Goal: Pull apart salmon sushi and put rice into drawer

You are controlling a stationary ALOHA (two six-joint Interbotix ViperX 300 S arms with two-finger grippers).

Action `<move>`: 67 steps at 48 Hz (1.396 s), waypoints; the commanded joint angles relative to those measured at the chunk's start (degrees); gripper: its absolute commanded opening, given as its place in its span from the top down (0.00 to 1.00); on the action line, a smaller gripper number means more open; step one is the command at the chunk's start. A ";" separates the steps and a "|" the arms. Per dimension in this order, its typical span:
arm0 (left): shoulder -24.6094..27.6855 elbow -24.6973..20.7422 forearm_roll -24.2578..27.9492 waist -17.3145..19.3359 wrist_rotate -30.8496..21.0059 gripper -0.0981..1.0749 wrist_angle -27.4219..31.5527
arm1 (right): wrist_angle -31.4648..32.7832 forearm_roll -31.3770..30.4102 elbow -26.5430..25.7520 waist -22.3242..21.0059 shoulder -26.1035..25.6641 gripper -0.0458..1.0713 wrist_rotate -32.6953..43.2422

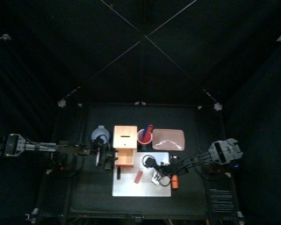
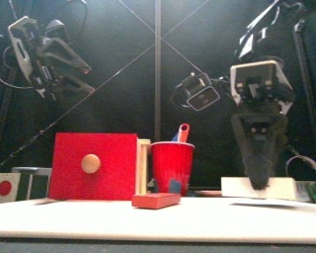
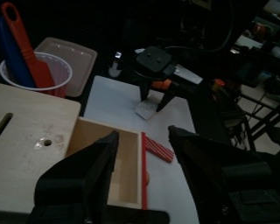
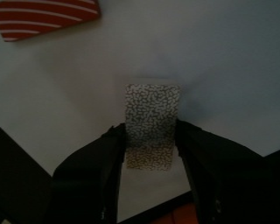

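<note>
The salmon sushi is in two pieces on a white sheet. Its red striped top lies by itself, also visible in the front view and the left wrist view. The speckled white rice block lies flat between the jaws of my right gripper, which points down and has closed on it, one jaw close on each side. The wooden drawer unit has a red front and is pulled open. My left gripper hovers open above it, holding nothing.
A red cup with a red-handled tool in it stands beside the drawer unit. Behind are a pink tray and a grey-blue bowl. An orange stick piece lies at the sheet's right edge.
</note>
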 commanded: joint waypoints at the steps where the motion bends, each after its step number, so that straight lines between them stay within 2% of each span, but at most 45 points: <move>1: -0.09 -0.70 -0.18 0.09 0.09 0.18 -0.18 | 3.43 -1.14 -5.54 -1.85 -2.64 0.37 -1.67; 9: -0.09 -0.70 -0.09 0.35 0.18 0.18 -0.09 | 7.73 -2.46 -14.85 -4.04 -0.97 0.37 -8.96; 18: -0.53 0.00 0.62 1.41 0.35 0.18 3.34 | 7.29 -1.14 -22.41 -8.00 2.99 0.37 -16.79; 24: -2.11 0.97 1.41 2.90 0.35 0.18 5.62 | 4.66 -0.79 -25.22 -10.02 5.36 0.37 -19.42; 34: -6.86 4.13 1.49 6.42 0.35 0.18 7.03 | -0.88 -1.14 -26.54 -11.87 7.73 0.36 -19.86; 41: -10.02 5.80 1.41 7.29 0.26 0.18 7.21 | -3.60 -0.88 -26.28 -12.92 8.70 0.34 -19.86; 48: -10.72 6.42 1.23 8.09 0.18 0.18 7.29 | -6.33 -0.44 -26.37 -13.80 9.40 0.31 -19.69; 67: -10.72 6.68 0.88 8.00 0.18 0.18 8.61 | -6.68 0.26 -26.89 -14.77 11.69 0.10 -19.60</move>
